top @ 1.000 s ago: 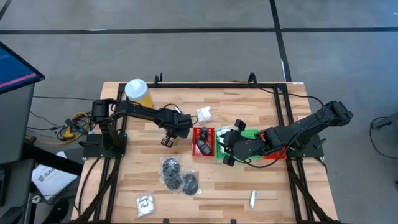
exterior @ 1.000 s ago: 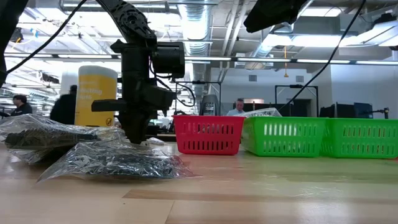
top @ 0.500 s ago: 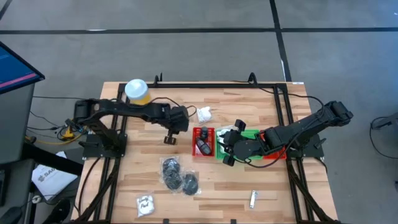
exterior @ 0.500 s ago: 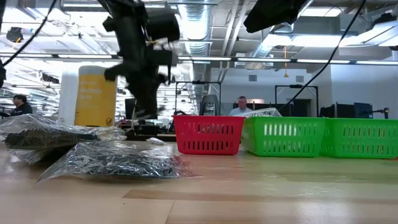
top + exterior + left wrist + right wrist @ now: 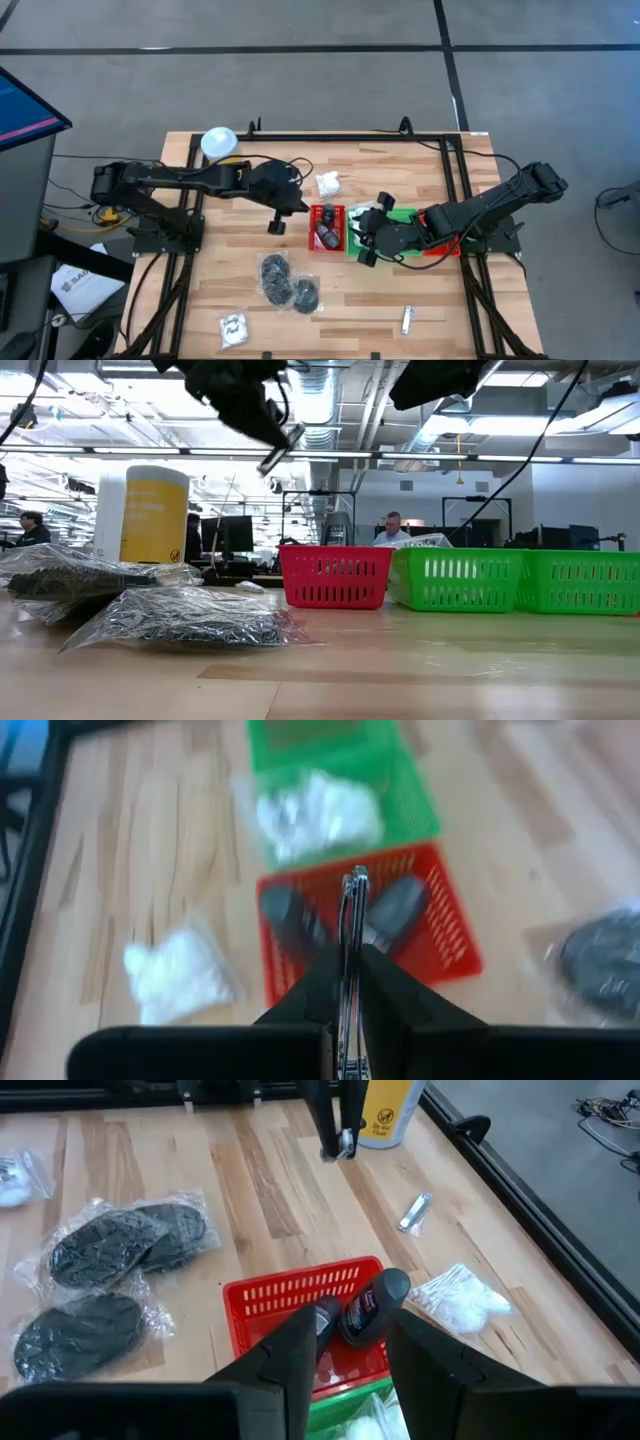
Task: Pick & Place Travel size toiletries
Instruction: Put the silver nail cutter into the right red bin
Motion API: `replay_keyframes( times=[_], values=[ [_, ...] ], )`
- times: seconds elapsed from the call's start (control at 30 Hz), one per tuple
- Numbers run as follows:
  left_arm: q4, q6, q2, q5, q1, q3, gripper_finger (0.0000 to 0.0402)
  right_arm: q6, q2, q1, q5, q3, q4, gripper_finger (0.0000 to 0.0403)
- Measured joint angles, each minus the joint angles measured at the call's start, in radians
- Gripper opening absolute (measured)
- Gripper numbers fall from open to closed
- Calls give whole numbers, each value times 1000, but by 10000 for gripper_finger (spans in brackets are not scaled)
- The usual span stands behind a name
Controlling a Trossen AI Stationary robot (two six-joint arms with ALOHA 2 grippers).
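the left gripper (image 5: 277, 226) hangs above the pale wooden slatted surface (image 5: 360, 300), just beside the small red plastic mesh basket (image 5: 327, 228); its fingers are pressed together on a thin silver metal tool (image 5: 352, 935) that sticks out past the fingertips; in the low view the gripper (image 5: 272, 452) is high up and tilted, well clear of the surface.

the right gripper (image 5: 366, 240) rests over the bright green plastic mesh basket (image 5: 400, 218) beside the red one; its fingers (image 5: 300, 1345) stand partly apart with nothing between them.

inside the red basket lie two dark rounded bottles (image 5: 372, 1306); a white crinkly sachet (image 5: 318, 812) lies in the green basket, and another white crinkly sachet (image 5: 327, 184) lies on the surface just beyond the red basket; two clear bags of black round pieces (image 5: 285, 281) lie in a cluster nearer the front edge, well apart from the baskets; a small clear bag with a white piece (image 5: 233, 328) lies near the front left corner; a tiny silver tube (image 5: 408, 319) lies alone near the front edge towards the right.

a yellow cylinder with a white lid (image 5: 219, 145) stands upright at the back left of the surface; in the low view, people (image 5: 391, 528) show in the room behind.
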State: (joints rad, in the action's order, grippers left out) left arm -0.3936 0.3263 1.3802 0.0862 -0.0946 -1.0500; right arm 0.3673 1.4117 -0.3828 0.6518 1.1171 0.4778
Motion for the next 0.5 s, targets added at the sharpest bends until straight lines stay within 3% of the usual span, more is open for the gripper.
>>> replay_keyframes(
  times=[0.5],
  values=[
    [431, -107, -4, 18, 91, 0, 10, -103, 0, 5, 7, 0, -120, 113]
  ],
)
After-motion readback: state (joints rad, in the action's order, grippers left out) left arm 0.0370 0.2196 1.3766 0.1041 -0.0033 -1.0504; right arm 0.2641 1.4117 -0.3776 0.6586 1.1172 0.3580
